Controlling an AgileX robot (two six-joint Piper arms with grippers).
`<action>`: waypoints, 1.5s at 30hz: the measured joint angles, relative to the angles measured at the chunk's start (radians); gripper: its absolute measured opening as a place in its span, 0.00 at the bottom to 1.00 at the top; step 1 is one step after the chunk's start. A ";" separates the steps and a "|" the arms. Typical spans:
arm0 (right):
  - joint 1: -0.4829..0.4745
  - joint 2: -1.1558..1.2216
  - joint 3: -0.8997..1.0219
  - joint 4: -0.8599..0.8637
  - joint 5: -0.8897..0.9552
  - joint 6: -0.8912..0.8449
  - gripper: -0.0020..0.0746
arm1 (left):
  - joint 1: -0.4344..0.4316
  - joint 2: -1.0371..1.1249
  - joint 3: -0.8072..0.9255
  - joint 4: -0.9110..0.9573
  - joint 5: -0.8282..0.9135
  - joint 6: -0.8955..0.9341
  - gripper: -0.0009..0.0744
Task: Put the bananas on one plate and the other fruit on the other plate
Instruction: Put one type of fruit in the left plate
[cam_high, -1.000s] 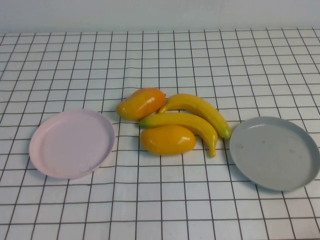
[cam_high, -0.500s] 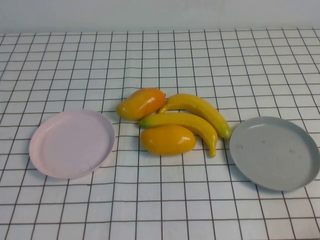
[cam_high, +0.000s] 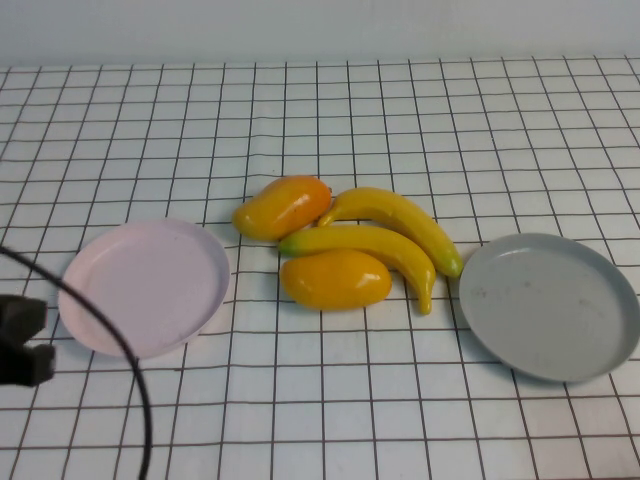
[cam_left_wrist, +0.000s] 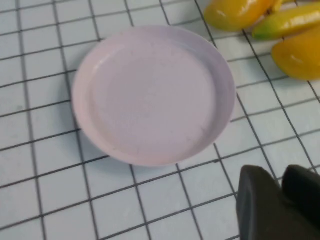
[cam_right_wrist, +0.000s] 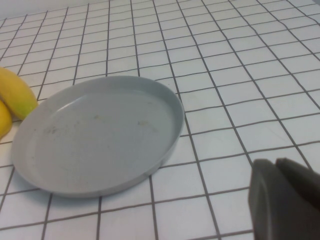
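Observation:
Two yellow bananas (cam_high: 400, 220) (cam_high: 380, 248) lie together mid-table, with one orange-yellow mango (cam_high: 285, 207) behind them on the left and another (cam_high: 335, 279) in front. The pink plate (cam_high: 145, 288) is on the left and the grey plate (cam_high: 548, 305) on the right, both empty. My left gripper (cam_high: 25, 340) is slightly open and empty at the left edge, beside the pink plate's near-left rim; it also shows in the left wrist view (cam_left_wrist: 277, 175) near the pink plate (cam_left_wrist: 152, 95). My right gripper (cam_right_wrist: 277, 167) is shut and empty beside the grey plate (cam_right_wrist: 100, 132). It is out of the high view.
A white cloth with a dark grid (cam_high: 330, 400) covers the table. The left arm's black cable (cam_high: 120, 340) arcs over the pink plate's near edge. A banana end (cam_right_wrist: 15, 92) shows at the edge of the right wrist view.
My left gripper and its cable have come into the high view at the lower left. The fruit and plates have not moved.

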 joint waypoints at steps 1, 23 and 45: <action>0.000 0.000 0.000 0.000 0.000 0.000 0.01 | -0.037 0.058 -0.027 0.012 0.004 0.002 0.12; 0.000 0.000 0.000 0.000 0.000 0.000 0.01 | -0.577 0.918 -0.573 0.270 -0.034 0.500 0.90; 0.000 0.000 0.000 0.000 0.000 0.000 0.01 | -0.579 1.140 -0.573 0.223 -0.255 0.547 0.89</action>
